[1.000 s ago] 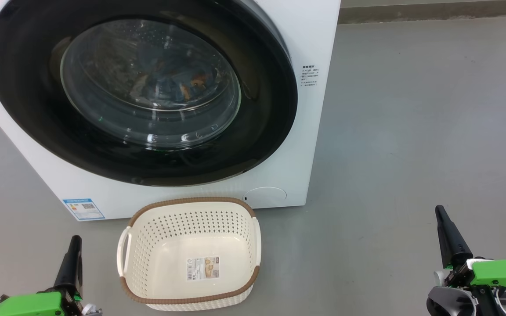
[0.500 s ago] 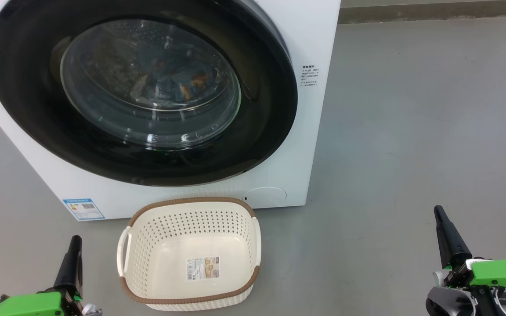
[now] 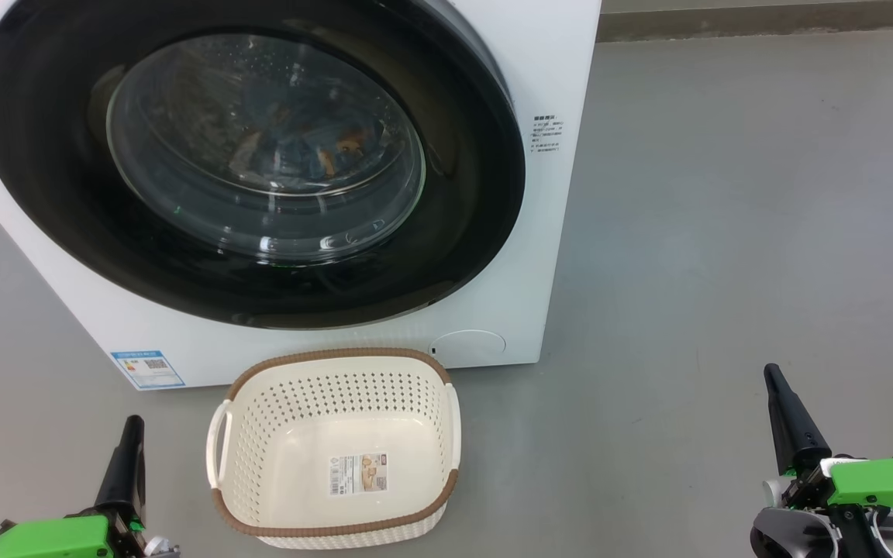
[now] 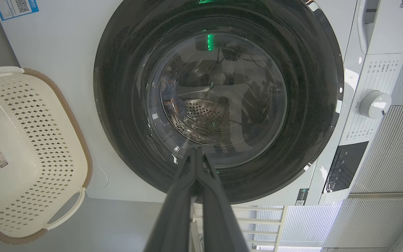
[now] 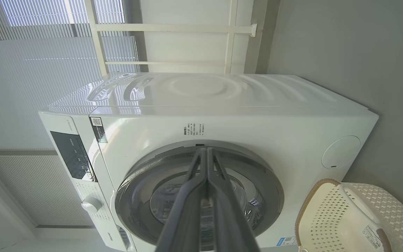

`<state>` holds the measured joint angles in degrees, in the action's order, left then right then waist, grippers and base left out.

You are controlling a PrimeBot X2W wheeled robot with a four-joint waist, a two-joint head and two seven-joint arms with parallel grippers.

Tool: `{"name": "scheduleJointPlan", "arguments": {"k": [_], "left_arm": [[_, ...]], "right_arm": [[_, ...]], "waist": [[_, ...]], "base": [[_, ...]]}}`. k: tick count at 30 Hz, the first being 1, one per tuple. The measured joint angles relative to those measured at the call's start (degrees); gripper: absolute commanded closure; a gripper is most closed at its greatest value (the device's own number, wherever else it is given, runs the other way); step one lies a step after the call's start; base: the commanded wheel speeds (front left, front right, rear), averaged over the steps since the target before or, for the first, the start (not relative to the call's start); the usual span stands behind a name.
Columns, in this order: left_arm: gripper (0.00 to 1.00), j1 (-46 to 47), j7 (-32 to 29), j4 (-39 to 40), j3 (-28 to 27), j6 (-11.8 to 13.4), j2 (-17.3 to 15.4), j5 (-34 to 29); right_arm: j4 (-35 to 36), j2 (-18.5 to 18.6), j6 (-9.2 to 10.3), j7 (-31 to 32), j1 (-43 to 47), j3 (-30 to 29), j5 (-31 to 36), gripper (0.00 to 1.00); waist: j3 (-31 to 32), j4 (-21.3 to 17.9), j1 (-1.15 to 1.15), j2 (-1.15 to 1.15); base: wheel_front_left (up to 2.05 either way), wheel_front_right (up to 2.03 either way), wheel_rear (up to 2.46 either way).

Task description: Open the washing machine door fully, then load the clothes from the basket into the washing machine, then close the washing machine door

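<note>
The washing machine (image 3: 563,70) stands white and boxy in front of me, and its round black door (image 3: 43,170) lies flush against the front. Through the door's glass window I see blue clothes (image 3: 315,151) with orange-brown print inside the drum. The cream basket (image 3: 338,355) sits on the floor below the door, with just a label sticker on its bottom. My left gripper (image 3: 134,424) is shut, low at the left of the basket. My right gripper (image 3: 771,372) is shut, far to the right. In the wrist views both pairs of fingers (image 4: 196,150) (image 5: 206,150) are pressed together with nothing between them.
Grey floor (image 3: 725,232) spreads to the right of the machine. A control panel with a white dial (image 4: 374,104) is on the machine's front. White slatted blinds (image 5: 47,45) and a white rail stand behind the machine.
My right gripper has drifted very slightly to the left. The door, basket and left gripper have not moved.
</note>
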<state>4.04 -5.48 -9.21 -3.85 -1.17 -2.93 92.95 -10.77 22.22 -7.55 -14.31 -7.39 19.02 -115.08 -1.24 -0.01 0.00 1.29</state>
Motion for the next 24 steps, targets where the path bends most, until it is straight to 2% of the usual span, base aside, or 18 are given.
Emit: {"name": "scheduleJointPlan", "arguments": {"k": [24], "left_arm": [[1.0,0.0,0.0,0.0,-0.1,0.0,0.2,0.0]], "right_arm": [[0.1,0.2,-0.01,0.0,0.0,0.1,0.0,1.0]], "waist": [[0.0,0.0,0.0,0.0]], "base": [[0.0,0.0,0.0]]}}
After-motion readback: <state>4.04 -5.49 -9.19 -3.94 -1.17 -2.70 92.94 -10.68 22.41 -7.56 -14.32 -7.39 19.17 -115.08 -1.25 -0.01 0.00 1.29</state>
